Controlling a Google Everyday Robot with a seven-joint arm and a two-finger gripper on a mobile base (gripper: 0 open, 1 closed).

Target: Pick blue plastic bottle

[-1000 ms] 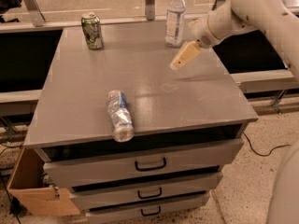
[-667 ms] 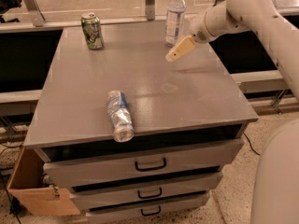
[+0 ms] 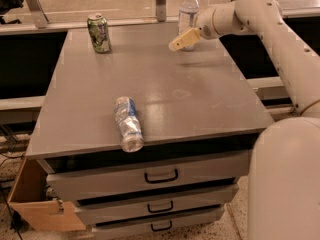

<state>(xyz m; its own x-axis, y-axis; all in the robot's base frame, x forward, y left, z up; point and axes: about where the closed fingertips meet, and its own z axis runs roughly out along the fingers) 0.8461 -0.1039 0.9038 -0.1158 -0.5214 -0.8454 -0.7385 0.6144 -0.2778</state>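
Observation:
The blue plastic bottle (image 3: 188, 10) stands upright at the back edge of the grey cabinet top (image 3: 200, 94); it is clear, with a white cap and a blue-and-white label. My gripper (image 3: 176, 44) reaches in from the right on the white arm. It hovers just in front of the bottle's lower part, slightly to its left, and covers part of the bottle's base. It holds nothing that I can see.
A green can (image 3: 99, 32) stands at the back left. A silver-and-blue can (image 3: 128, 123) lies on its side near the front edge. Drawers (image 3: 160, 176) are below the top. A cardboard box (image 3: 35, 204) sits on the floor at the left.
The gripper has moved back and to the left, from the right side of the top to just in front of the bottle. The bottle and both cans have not moved.

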